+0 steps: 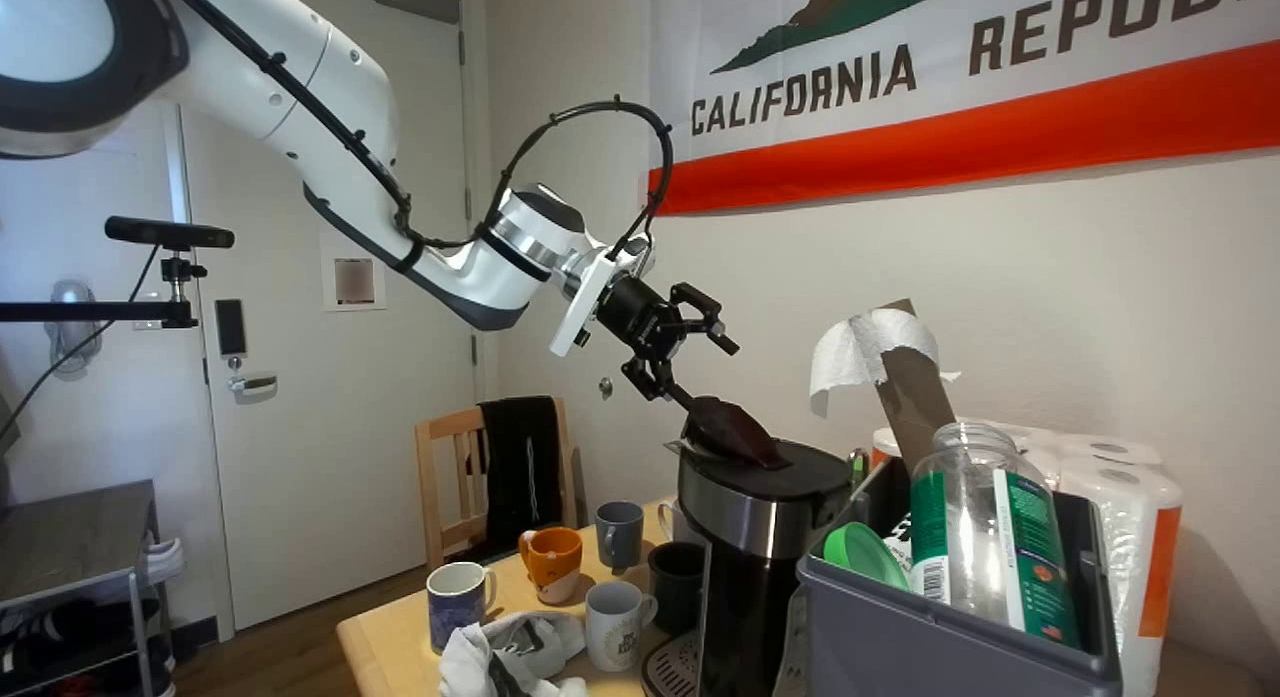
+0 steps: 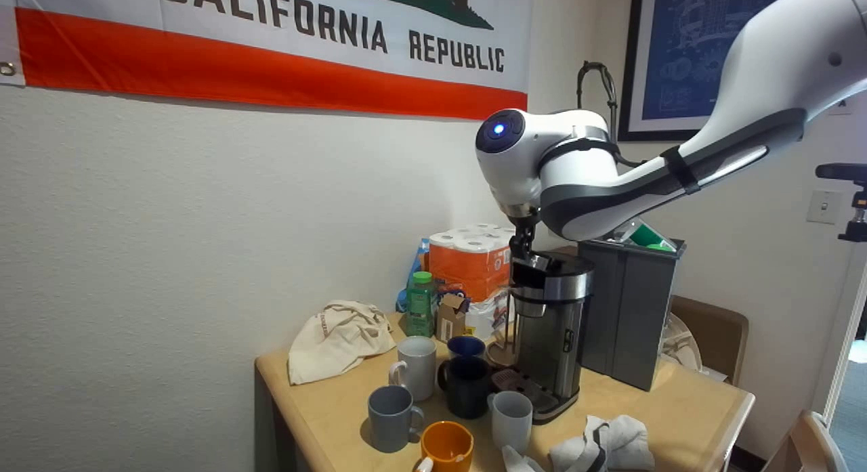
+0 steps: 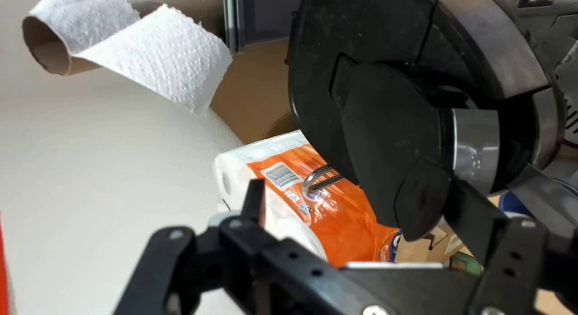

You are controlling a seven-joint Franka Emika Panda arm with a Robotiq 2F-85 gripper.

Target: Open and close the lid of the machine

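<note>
A: How is the lid point(image 3: 393, 125) sitting?
B: It is leaning up, part open, atop the coffee maker point(image 2: 555, 333), in from the bench's point(image 2: 677, 404) edges. The claw point(image 1: 708, 373) is gaping wide, gripping nothing; one finger point(image 3: 474, 211) is apparently touching the lid's lip point(image 3: 420, 202) (over or under, I am not seeing which).
A: Method?
B: I am favouring a slow arc about the hinge point(image 3: 342, 77).
A: Room?
B: The bin point(image 2: 606, 309) is crowding one bench edge, mugs point(image 2: 467, 389) the opposite; upward is looking freest.

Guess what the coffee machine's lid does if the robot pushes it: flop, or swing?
The lid probably won't flop: it tilts up without sagging. It'll likely swing, since one edge joins the machine like a hinge. Its smooth top may be slippery.
</note>
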